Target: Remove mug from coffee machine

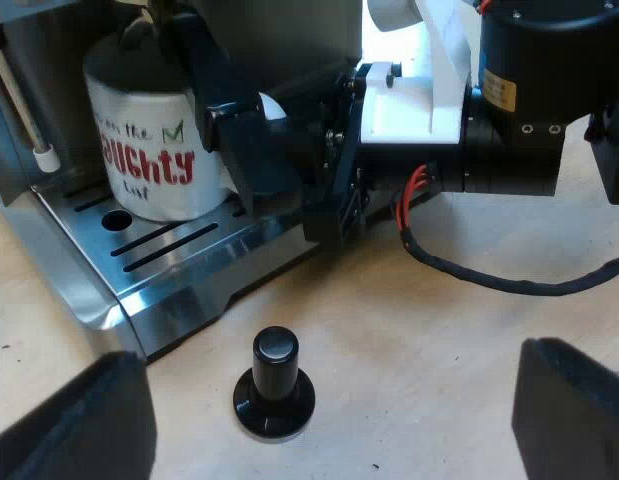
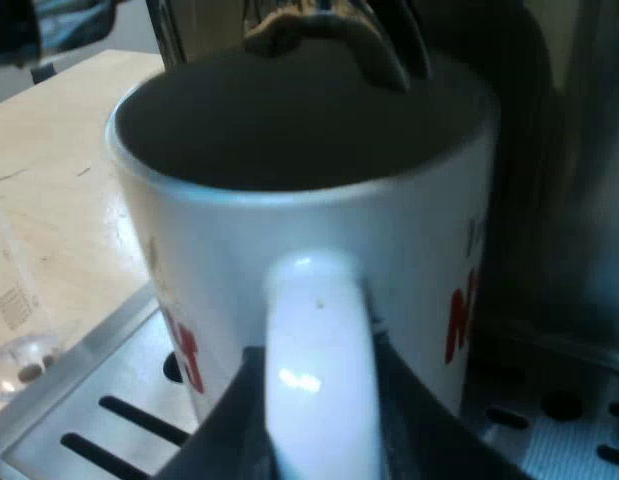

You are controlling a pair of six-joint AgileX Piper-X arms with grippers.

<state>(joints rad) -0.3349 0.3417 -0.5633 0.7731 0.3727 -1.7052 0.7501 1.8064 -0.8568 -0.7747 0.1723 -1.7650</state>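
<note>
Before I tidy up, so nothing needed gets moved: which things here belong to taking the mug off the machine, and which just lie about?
Job: mug, espresso machine, right pincer gripping the mug's handle.
Lying about: tamper, measuring glass.

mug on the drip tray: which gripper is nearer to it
Right. The right gripper has its fingers against both sides of the handle of the mug; the left gripper hangs over the table, near the tamper.

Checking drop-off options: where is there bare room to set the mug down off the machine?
Bare table between the tamper and the drip tray front edge, and wider bare table from the tamper toward the right arm. Crowded: the drip tray, with the mug and right gripper at its handle.
</note>
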